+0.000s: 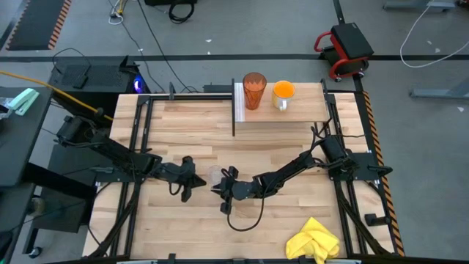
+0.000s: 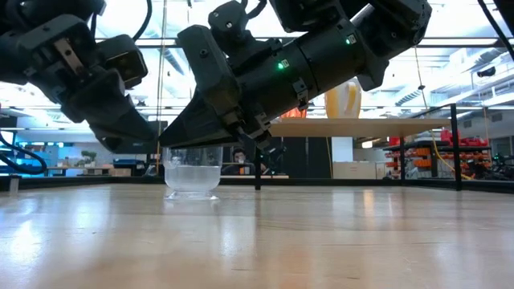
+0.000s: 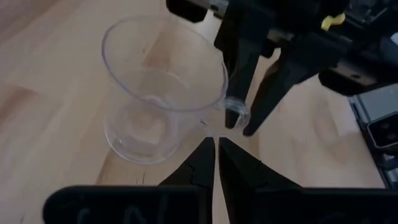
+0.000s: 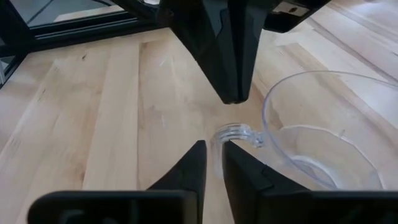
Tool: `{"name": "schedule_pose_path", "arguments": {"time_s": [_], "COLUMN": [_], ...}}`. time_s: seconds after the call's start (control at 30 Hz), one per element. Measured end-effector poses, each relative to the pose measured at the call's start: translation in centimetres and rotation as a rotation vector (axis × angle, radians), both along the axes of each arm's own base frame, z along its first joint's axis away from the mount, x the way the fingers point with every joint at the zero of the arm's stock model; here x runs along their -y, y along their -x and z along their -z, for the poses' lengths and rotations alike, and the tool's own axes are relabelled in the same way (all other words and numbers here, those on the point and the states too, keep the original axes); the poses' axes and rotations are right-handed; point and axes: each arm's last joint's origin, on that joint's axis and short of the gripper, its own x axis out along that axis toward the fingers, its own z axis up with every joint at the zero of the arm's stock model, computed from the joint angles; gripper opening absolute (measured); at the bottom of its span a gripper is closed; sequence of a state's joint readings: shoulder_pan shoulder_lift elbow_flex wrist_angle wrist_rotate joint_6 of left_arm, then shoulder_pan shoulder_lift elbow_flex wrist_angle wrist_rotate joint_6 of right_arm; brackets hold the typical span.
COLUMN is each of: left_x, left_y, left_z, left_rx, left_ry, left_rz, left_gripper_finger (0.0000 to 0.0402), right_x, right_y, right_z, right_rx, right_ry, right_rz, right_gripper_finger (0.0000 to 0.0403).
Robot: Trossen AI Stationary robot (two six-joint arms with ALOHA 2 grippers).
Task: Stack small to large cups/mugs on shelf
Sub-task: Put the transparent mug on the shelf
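Note:
The small clear glass (image 1: 212, 175) stands upright on its base on the tabletop, between my two grippers. It also shows in the low view (image 2: 193, 168). Its small clear handle (image 4: 236, 132) points toward my right gripper. My right gripper (image 4: 214, 149) is slightly open and low over the table, with its fingertips at the handle. My left gripper (image 3: 216, 146) is shut, and its tip is just short of the glass's handle side. The tall dark-orange tumbler (image 1: 254, 90) and the bright orange cup (image 1: 283, 92) stand upright on the shelf (image 1: 308, 110). My right gripper's fingers (image 3: 268, 99) slant down from the table's right side and stand on either side of the glass's handle (image 3: 236, 116). I cannot tell whether they touch it. The glass rests on the table.
A crumpled yellow cloth (image 1: 315, 238) lies at the table's near right corner. The shelf stands at the far right on black legs, with a white end panel (image 1: 238, 103) on its left. Black frame rails (image 1: 139, 139) run along the table's sides.

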State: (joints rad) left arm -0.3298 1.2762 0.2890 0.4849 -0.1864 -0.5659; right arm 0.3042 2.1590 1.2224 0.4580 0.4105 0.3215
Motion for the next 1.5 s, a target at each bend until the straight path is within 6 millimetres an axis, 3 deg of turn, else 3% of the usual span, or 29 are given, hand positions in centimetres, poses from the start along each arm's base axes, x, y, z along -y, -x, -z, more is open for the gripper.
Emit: {"name": "schedule_pose_path", "arguments": {"time_s": [1.17,1.5], "left_x": [0.2,0.5], "left_y": [-0.2,-1.7], "left_z": [-0.4,1.2], "left_rx": [0.036,-0.020], "left_ry": [0.044,0.036], "left_rz": [0.043,0.031], "left_gripper_finger": [0.0026,0.0027], "right_x": [0.4,0.2], "right_y": [0.0,0.1], "right_z": [0.1,0.2], "right_rx": [0.003,-0.013], "right_ry": [-0.021,-0.017], "right_rz": [0.054,0.052], "right_gripper_finger": [0.0069,0.0061]}}
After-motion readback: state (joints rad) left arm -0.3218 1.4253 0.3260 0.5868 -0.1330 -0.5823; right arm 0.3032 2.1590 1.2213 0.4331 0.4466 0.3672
